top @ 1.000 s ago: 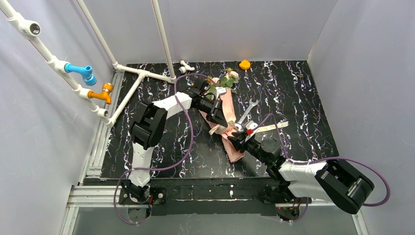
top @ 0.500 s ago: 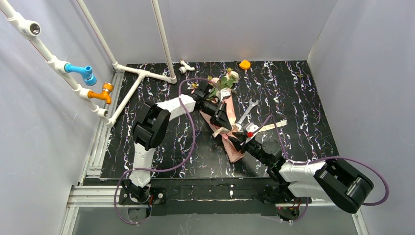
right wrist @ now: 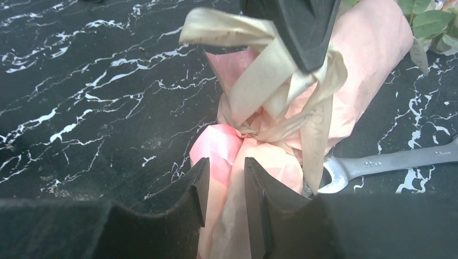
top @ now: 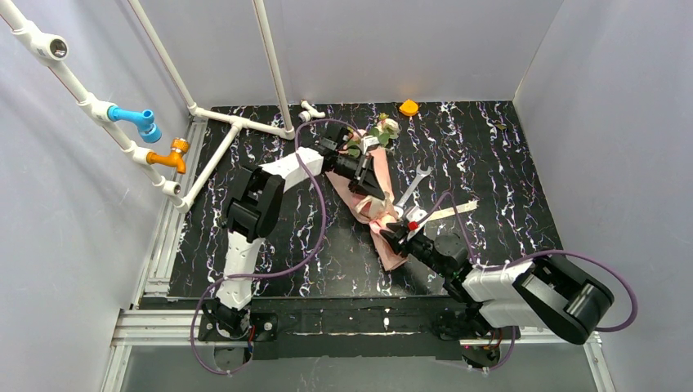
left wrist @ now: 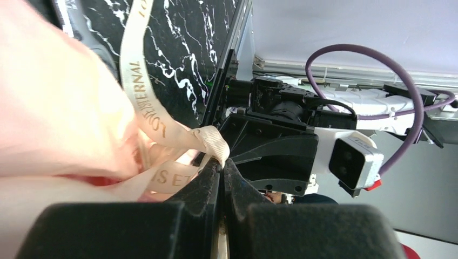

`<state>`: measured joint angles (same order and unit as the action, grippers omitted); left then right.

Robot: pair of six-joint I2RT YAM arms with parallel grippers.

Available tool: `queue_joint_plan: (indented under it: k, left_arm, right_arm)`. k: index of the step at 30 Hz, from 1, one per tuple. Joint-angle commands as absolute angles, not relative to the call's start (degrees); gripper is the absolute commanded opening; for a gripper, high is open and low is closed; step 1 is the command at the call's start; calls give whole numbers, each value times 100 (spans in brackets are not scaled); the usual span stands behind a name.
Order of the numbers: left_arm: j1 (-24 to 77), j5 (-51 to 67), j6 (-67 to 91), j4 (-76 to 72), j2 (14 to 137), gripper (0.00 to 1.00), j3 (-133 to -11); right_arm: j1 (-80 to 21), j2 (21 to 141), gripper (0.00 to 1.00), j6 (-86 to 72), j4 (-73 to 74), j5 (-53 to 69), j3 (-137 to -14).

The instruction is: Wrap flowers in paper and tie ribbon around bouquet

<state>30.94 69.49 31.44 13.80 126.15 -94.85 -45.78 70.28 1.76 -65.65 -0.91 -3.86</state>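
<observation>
The left arm [top: 261, 192] and right arm [top: 523, 294] share one build: white shells between bulky black joint housings, each trailed by a looping purple cable [left wrist: 354, 49]. The left pincer [left wrist: 222, 166] and right pincer [right wrist: 225, 166] have matte black fingers, the right's notched inside. A white camera block [left wrist: 351, 159] with a dark square window carries a red part [left wrist: 372, 186], perhaps a button.
</observation>
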Motion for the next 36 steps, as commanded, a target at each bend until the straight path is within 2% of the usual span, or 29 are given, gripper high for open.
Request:
queue_joint_plan:
  k: [1, 9, 16, 20, 24, 28, 32, 36]
  left_arm:
    - [2882, 7196, 2882, 1867, 12825, 0, -9842]
    - [2848, 7189, 2707, 2124, 12956, 0, -9926]
    - [2849, 7200, 2642, 2136, 12881, 0, -9867]
    - [2848, 7198, 2624, 2131, 12844, 0, -9806]
    - [2819, 7181, 2602, 2141, 12811, 0, -9804]
    - [2759, 7170, 2608, 2178, 12778, 0, -9847]
    - [2735, 7194, 2582, 2162, 12758, 0, -9826]
    - [2734, 7190, 2584, 2184, 12769, 0, -9806]
  right_arm:
    - [-4597, 7356, 38, 358, -7255, -77, -481]
    - [-4597, 7795, 36, 435, -7776, -268, -769]
    - [-4597, 7990, 29, 780, -7748, -572, -1041]
    - [-4597, 8081, 29, 947, -7749, -850, -1202]
    - [-4597, 7764, 35, 794, -7628, -664, -1135]
    - [-4597, 6980, 45, 613, -6168, -466, -1130]
    - [-4597, 6394, 45, 688, -6028, -811, -757]
    - [-4595, 6442, 42, 834, -5894, -819, -1033]
